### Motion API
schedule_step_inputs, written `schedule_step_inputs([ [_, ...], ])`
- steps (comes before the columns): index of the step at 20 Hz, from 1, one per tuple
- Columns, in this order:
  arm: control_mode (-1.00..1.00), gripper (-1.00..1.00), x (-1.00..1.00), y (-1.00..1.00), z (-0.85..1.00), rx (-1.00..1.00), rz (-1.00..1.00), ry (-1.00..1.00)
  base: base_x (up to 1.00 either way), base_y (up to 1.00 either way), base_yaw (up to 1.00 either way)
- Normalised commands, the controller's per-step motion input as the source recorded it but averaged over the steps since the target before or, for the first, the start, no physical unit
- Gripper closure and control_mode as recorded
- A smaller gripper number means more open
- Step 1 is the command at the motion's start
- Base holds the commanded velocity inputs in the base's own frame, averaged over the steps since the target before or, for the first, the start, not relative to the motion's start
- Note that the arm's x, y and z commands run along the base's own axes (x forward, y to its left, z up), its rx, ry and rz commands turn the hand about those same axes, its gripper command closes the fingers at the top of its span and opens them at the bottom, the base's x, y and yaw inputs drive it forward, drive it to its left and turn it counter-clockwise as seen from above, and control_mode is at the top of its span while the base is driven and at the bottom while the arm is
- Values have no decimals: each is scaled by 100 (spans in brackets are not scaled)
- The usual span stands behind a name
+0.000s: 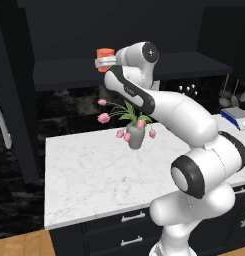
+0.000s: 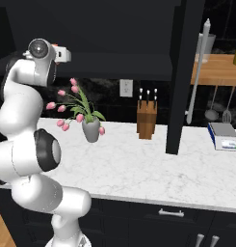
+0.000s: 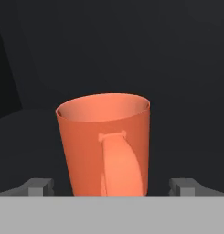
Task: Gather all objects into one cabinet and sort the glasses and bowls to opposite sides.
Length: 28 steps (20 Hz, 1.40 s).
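Note:
An orange mug (image 3: 104, 141), one of the glasses, stands upright on the dark shelf (image 1: 69, 75) of the black upper cabinet, its loop handle turned toward the hand. My gripper (image 3: 112, 187) is open around it. One light grey fingertip (image 3: 38, 186) shows left of the mug and the other fingertip (image 3: 186, 186) right of it, each with a gap to the mug's wall. From the left base view the mug (image 1: 105, 52) peeks out behind the gripper (image 1: 103, 61) at shelf height. The cabinet door (image 2: 182, 72) hangs open. The bowls are out of view.
A grey vase of pink tulips (image 1: 135, 135) stands on the white marble counter (image 1: 84, 175) right under the raised arm. A wooden knife block (image 2: 147, 120) and a small scale (image 2: 224, 136) sit further right. Ladles (image 2: 211, 113) hang on the back wall.

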Motion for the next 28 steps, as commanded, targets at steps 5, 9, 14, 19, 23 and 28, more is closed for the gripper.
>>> schedule_step_inputs([
  [5, -100, -100, 21, 7, -5, 0, 0, 0, 0, 0, 0],
  [9, -100, 100, 21, 10, -5, 0, 0, 0, 0, 0, 0],
  [14, -100, 100, 8, 2, 0, 0, 0, 0, 0, 0, 0],
  [19, -100, 100, 0, 0, 1, 0, 0, 0, 0, 0, 0],
  [23, -100, 100, 0, 0, 2, 0, 0, 0, 0, 0, 0],
  [28, -100, 100, -1, -1, 0, 0, 0, 0, 0, 0, 0],
])
